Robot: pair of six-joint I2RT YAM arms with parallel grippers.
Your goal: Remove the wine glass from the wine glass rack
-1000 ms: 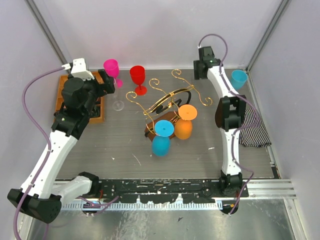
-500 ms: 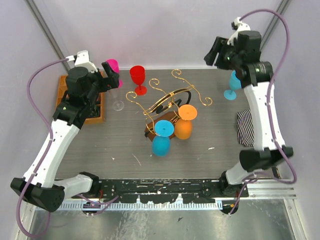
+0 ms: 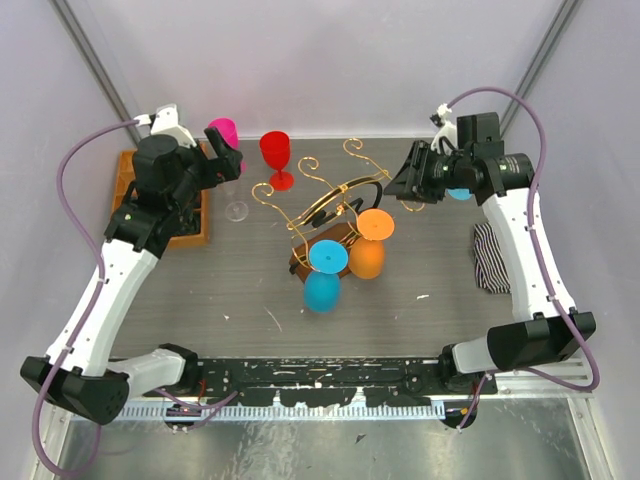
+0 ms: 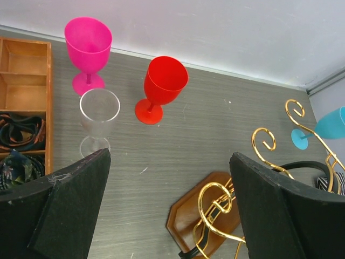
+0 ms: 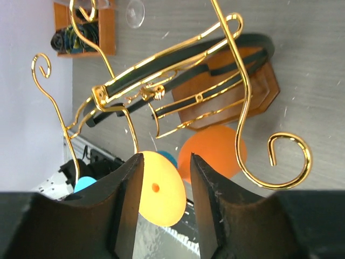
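The right gripper [image 5: 166,157] is narrowed to about half its spread and holds nothing. It sits at the right of the overhead view, pointing at the gold wire rack with curled scroll arms on a brown wooden base [image 5: 253,91]. In its own camera, the flat foot of the orange plastic wine glass [image 3: 367,258] shows in the gap between the fingers. From above, the claw is short of that foot.

The orange glass hangs bowl-down from the rack's gold wire rails in the middle of the overhead view. A blue plastic wine glass [image 3: 321,290] hangs just beside it, to its lower left.

My worry is the scrollwork. With the gap this tight, a finger could clip a gold curl or a rail instead of slipping past the stem. A pull across the rails, not along them, would likely snag the foot and drag or tip the light stand, shaking the blue glass loose.

The left gripper [image 4: 168,162] is spread wide and empty at the upper left.

Below it, the pink glass [image 4: 88,40], red glass [image 4: 164,81] and clear glass [image 4: 99,108] stand upright and empty. The orange-brown wooden compartment tray [image 4: 49,108] has bare upper sections. Its lower sections hold dark bundled items I can't identify.
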